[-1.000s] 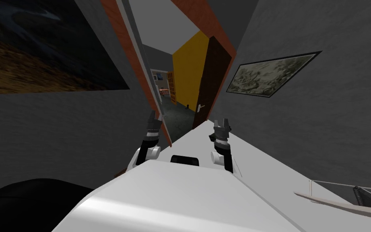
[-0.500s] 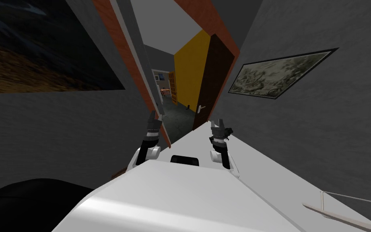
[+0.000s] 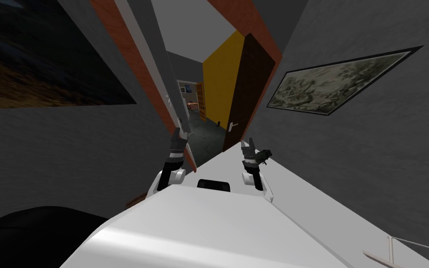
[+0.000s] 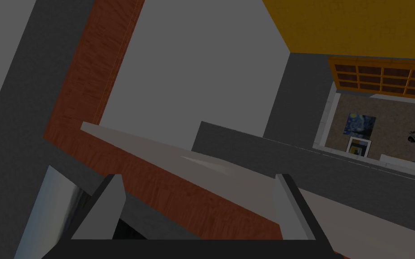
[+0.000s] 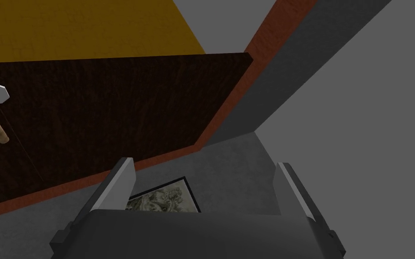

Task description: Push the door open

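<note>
Faces door (image 3: pixel 251 93) ajar at centre frame, just above right gripper (image 3: pixel 247 142), farther from left gripper (image 3: pixel 179 134). Holds both jaws wide, empty.

Partly open: a dark brown, wood-grained door (image 3: pixel 251 88) hangs at the right side of its red-brown frame (image 3: pixel 134 58), swung away into the passage beyond. A pale lever handle (image 3: pixel 232 124) sits low near the door's free edge, with a yellow wall (image 3: pixel 218 79) just behind.
</note>
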{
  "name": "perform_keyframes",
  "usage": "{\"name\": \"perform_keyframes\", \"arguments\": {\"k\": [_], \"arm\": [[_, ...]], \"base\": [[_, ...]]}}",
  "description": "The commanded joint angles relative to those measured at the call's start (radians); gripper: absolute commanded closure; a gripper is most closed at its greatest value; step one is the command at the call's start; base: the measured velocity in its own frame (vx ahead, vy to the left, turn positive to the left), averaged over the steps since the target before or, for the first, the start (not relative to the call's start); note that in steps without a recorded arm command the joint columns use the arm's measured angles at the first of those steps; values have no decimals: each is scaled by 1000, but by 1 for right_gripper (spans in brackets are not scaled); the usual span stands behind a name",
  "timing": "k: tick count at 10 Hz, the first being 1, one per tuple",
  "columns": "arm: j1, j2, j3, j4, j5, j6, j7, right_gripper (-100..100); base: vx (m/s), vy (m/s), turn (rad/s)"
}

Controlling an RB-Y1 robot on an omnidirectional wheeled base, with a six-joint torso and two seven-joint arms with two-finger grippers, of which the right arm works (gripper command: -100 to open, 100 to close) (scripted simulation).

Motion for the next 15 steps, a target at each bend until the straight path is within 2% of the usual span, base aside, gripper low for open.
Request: {"name": "perform_keyframes", "arguments": {"k": [1,10,11,15], "arm": [[-22,-7,1,39,10,-6,-14,-100],[-167,-71,6,301,83,-29,-136,-100],[-167,-71,6,301,83,-29,-136,-100],[-234,-100,9,416,117,-40,-192,-100]], "base": [[48,-46,39],[84,-92,75],[59,-75,30],[61,-82,69]]}}
